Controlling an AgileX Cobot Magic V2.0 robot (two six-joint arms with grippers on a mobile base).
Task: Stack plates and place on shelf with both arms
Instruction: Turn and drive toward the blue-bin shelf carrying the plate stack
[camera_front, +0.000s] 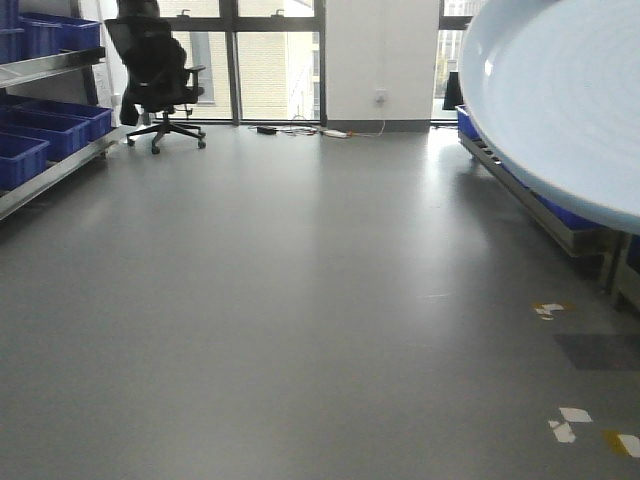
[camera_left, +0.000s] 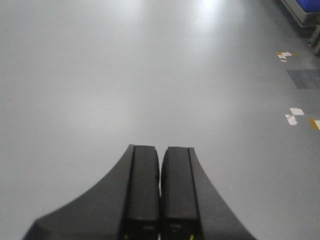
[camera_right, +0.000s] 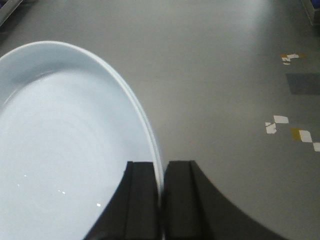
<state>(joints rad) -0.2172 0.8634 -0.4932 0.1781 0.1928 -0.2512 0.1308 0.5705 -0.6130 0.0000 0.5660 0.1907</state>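
Note:
One plate (camera_right: 65, 150), glossy pale white-blue with a low rim, is held by its rim in my right gripper (camera_right: 161, 165), which is shut on it above the grey floor. The same plate (camera_front: 560, 100) fills the upper right of the front view, tilted, close to the camera. My left gripper (camera_left: 160, 150) is shut and empty, pointing over bare floor. The second plate is out of view. Neither arm shows in the front view.
Metal shelves with blue bins (camera_front: 40, 130) line the left wall. A low rack with blue bins (camera_front: 540, 205) runs along the right. A black office chair (camera_front: 155, 70) stands by the far windows. Tape marks (camera_front: 565, 425) lie on the grey floor.

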